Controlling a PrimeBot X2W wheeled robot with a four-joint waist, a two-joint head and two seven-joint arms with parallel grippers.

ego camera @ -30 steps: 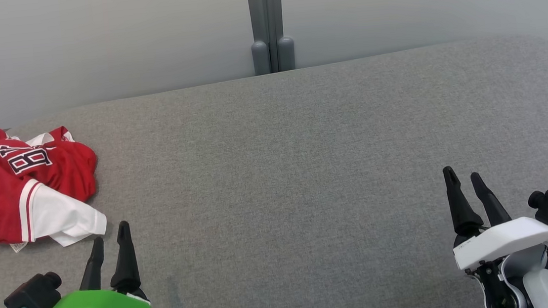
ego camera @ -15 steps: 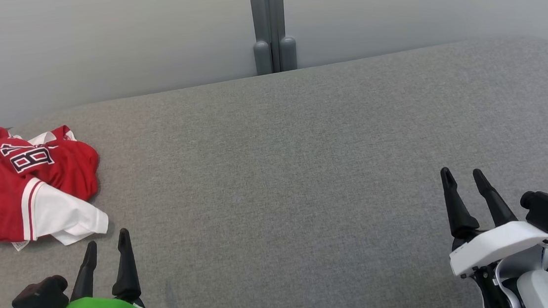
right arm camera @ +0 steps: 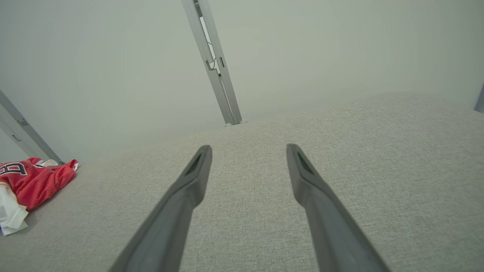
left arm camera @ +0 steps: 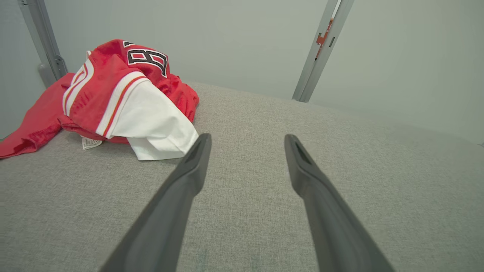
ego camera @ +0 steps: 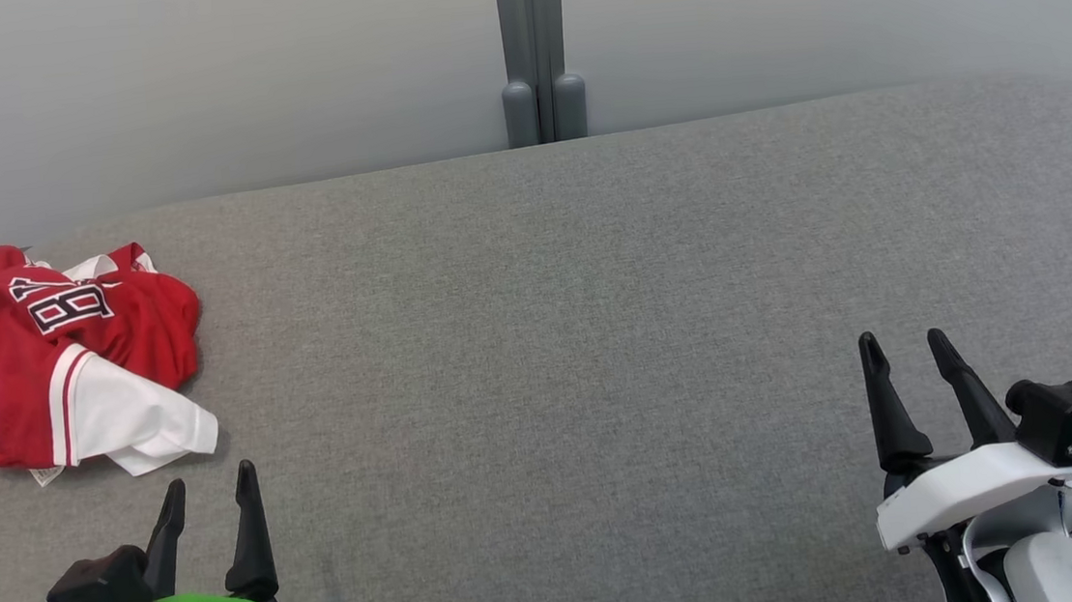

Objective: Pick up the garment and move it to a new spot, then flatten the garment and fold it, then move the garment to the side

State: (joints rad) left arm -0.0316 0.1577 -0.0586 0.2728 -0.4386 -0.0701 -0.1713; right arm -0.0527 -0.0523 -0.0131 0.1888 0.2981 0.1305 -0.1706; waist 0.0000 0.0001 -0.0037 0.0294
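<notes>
Garment (ego camera: 58, 382) lies crumpled at the far left of the grey cushion (ego camera: 549, 339), untouched. Over the last second both arms barely shifted. Left gripper (ego camera: 209, 475) and right gripper (ego camera: 901, 337) stand parted, both empty. I judge the pickup is not begun.

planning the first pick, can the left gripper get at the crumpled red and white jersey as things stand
Probably yes. The left gripper is open, and the crumpled red and white jersey lies just ahead of it on the grey fabric surface, with nothing between them.
</notes>
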